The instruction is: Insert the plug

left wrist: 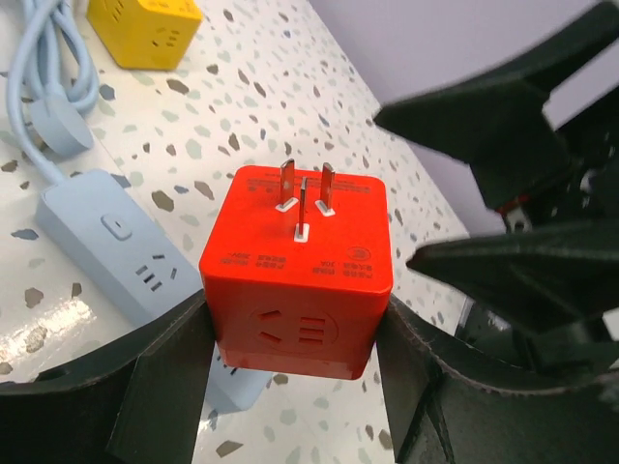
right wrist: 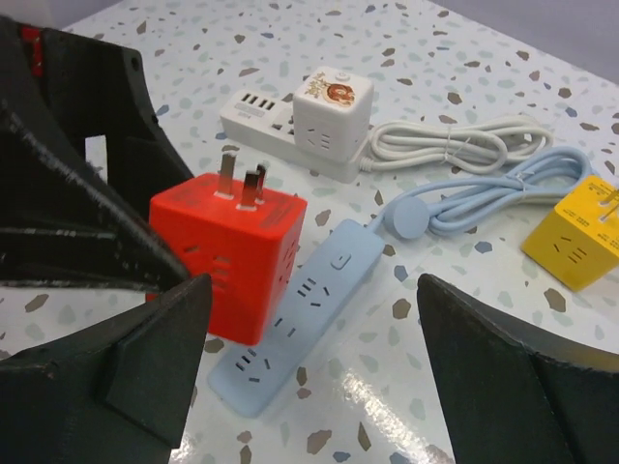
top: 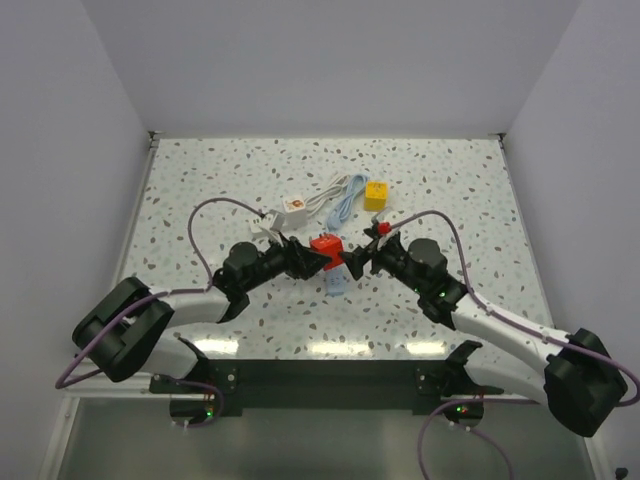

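The blue power strip (top: 335, 283) lies on the table between the two claws, and everything else is placed from it. On its left side, the left gripper (top: 300, 258) is clamped on the red cube plug (left wrist: 300, 271), with one finger (left wrist: 160, 387) pressed against each side face. The cube is held above the strip. It hangs well clear of the table. Its three prongs (left wrist: 305, 193) point upward, away from the strip's sockets.

On the strip's right side, the right gripper (right wrist: 309, 319) stands with its jaws spread wide and holds nothing. It faces the cube from close by without touching it.

Beyond the strip's far end lies its own coiled blue cord (top: 345, 205). Farther out to the left are a white power strip (top: 268, 222) and a white cube (top: 295, 205) seated on it. To the right of the cord is a yellow cube (top: 376, 195).

The step in hand looks like re-gripping the plug, which is secured in one claw but faces the wrong way for insertion. The next move calls for turning the cube so that the prongs face down. They must then be lined up with a matching three-slot socket on the blue strip and pressed straight in. The free right claw is well placed to steady the strip or to take the cube at a better angle.
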Controlling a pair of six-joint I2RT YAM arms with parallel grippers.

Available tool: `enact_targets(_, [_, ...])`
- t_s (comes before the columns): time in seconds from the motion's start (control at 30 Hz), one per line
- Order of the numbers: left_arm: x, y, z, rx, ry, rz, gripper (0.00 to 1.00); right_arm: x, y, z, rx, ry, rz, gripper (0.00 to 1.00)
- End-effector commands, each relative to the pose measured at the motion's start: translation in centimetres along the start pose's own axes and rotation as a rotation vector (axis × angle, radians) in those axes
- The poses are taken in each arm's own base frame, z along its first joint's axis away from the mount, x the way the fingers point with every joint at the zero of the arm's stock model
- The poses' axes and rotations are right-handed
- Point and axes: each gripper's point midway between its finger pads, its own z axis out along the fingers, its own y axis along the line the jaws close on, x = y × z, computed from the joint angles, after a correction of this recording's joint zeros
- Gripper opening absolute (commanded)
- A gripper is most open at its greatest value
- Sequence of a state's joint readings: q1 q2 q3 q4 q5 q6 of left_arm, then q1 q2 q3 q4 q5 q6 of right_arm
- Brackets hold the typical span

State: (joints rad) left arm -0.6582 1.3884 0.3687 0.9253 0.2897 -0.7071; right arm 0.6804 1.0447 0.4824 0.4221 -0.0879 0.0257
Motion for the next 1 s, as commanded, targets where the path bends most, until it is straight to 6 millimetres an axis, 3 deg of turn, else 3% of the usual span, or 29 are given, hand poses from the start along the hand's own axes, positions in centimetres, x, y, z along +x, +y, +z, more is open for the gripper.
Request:
enact_targets(0.0, [-6.0, -2.8, -0.4, 0.084, -0.215, -0.108, 0.0, -2.5, 0.2, -0.6, 0.035, -0.168, -0.02, 0.9])
enact_targets(0.33, [-8.6, -5.7, -1.2, 0.207, -0.313, -0.256, 0.0, -3.3, 3.6, -1.6, -0.059, -0.304, -0.1, 0.9])
enact_targets(0.77, [-8.9, -8.7, -3.3, 0.34, -0.357, -0.456, 0.0, -6.7, 6.0, -1.2, -0.02, -0.459, -0.199, 0.9])
enact_targets(0.97, [-8.6, -9.6, -3.8, 0.373, -0.354, -0.512, 0.0, -6.7, 6.9, -0.4, -0.009, -0.465, -0.236, 0.89])
